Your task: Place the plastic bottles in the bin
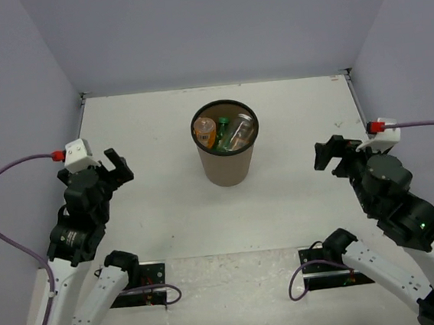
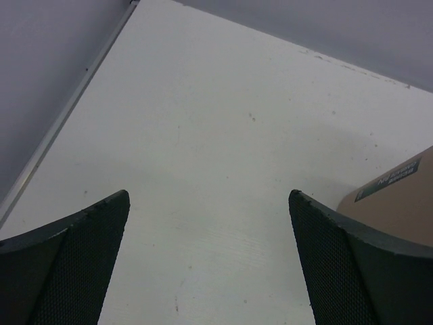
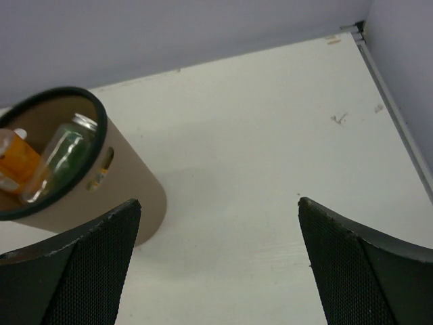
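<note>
Counter (image 1: 160,214): white and flat, closed in by pale grey walls (image 1: 211,25) on the left, far and right sides.
Bin (image 1: 225,169): brown and round with a dark rim. It stands upright at the middle of the counter, toward the far side, with its mouth open upward.
Bottles: an orange bottle (image 1: 205,130), a green bottle (image 1: 222,123) and a clear bottle (image 1: 238,130) lie inside the bin, packed together. The clear bottle is tilted against the right wall. No bottle shows outside the bin in any view.
Left tool (image 1: 114,166): jaws wide, holding nothing, hanging over the left side of the counter. The bin lies to its right and a little farther off, well apart. The left wrist view catches only a corner of the bin's wall at its right edge.
Right tool (image 1: 330,151): jaws wide, holding nothing, hanging over the right side. The bin lies to its left, well apart. The right wrist view looks down into the bin's mouth at the orange and green bottles.
Nearer arm: neither, clearly; the bin sits about midway between the left tool and the right tool.
In the way: nothing stands between either tool and the bin.
Judgement: the task looks finished, so no further grasp seems called for.
</note>
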{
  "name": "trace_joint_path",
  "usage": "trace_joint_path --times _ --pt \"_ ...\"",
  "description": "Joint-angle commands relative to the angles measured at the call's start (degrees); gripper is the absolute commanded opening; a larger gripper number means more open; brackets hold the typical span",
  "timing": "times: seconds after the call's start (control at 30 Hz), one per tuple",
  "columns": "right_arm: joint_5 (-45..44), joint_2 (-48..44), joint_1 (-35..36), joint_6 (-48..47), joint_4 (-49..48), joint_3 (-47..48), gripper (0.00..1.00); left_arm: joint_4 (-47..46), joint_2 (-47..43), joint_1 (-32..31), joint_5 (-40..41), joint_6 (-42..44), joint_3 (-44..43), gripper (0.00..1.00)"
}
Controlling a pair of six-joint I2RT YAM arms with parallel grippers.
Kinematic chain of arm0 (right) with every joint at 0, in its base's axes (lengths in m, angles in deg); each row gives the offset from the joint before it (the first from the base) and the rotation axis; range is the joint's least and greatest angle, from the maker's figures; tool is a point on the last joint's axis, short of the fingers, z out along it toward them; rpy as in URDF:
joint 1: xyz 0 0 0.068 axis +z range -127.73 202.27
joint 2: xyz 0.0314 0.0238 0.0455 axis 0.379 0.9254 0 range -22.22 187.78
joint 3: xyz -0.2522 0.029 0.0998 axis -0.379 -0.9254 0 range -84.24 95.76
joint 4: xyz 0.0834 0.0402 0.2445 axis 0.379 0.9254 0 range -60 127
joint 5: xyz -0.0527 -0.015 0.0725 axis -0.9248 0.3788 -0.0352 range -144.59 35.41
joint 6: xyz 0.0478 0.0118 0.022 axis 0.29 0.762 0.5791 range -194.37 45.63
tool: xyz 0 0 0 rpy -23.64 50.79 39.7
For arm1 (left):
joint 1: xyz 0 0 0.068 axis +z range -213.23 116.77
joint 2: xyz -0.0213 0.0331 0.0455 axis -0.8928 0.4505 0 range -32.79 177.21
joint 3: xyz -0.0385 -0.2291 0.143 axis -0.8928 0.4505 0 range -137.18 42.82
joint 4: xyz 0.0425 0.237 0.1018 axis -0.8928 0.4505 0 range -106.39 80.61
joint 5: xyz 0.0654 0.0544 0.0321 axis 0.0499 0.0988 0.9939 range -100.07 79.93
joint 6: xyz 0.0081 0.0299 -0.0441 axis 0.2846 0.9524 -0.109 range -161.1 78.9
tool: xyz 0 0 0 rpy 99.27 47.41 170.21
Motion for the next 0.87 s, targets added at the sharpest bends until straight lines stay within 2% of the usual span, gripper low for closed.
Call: trace_joint_path --times 0.0,0.3,0.83 --pt "-0.7 -0.6 0.1 3.9 5.0 -3.6 0.99 -4.9 -1.4 0.2 2.8 1.7 4.1 1.0" --pt "-1.1 -5.0 0.1 8.0 7.0 -10.2 0.99 -5.6 -3.3 0.2 -0.6 2.5 6.8 1.0" --pt "-1.6 -7.1 0.1 8.2 7.8 -10.2 0.99 -6.1 -4.7 0.2 -1.5 2.6 7.3 1.0"
